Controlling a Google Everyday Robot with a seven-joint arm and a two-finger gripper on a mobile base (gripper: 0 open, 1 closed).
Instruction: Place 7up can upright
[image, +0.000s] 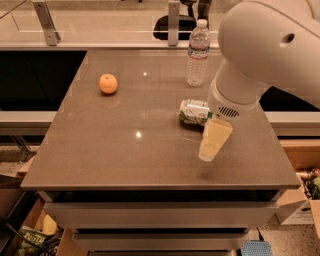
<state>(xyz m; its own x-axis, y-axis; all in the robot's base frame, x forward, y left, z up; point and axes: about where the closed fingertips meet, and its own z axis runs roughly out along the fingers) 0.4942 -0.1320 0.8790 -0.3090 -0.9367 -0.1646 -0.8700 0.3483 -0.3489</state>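
The 7up can (193, 112) is silver-white with green markings. It lies on its side on the grey table (125, 150), right of centre, partly hidden by my arm. My gripper (214, 140) shows as pale yellowish fingers pointing down, just in front and to the right of the can, above the table top. It does not hold the can.
A clear water bottle (198, 52) with a white cap stands upright at the back, behind the can. An orange (108, 83) sits at the back left. My large white arm (265, 55) fills the upper right. Cardboard boxes (300, 210) lie on the floor at the right.
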